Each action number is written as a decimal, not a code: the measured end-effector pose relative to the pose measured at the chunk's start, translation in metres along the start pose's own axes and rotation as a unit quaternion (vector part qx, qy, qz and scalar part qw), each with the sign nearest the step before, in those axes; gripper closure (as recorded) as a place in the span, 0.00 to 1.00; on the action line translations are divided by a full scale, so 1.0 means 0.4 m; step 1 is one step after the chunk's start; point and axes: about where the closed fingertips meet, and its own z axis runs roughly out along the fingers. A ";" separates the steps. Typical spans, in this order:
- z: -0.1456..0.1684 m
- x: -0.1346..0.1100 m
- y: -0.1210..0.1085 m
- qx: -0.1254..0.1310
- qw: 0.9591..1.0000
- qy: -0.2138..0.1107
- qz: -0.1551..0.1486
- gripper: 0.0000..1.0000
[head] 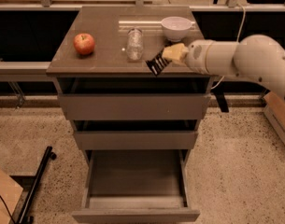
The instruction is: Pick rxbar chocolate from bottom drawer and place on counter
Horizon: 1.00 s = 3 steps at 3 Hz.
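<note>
My gripper [166, 57] reaches in from the right on a white arm and is shut on the rxbar chocolate [156, 64], a small black wrapper with white lettering held tilted. The bar hangs just over the front right part of the counter [104, 62], right of the glass jar. Below, the bottom drawer [135, 183] is pulled wide open and its tray shows nothing inside.
On the counter stand a red apple [84, 43] at the left, a glass jar [134, 44] in the middle and a white bowl [176, 28] at the back right. The two upper drawers stick out slightly. A black pole [35, 185] lies on the floor at left.
</note>
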 end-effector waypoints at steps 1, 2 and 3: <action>0.049 -0.154 0.075 -0.003 1.000 -0.014 -0.023 1.00; 0.119 -0.266 0.088 0.012 0.999 -0.025 -0.037 1.00; 0.168 -0.342 0.022 0.035 0.998 -0.033 -0.027 0.81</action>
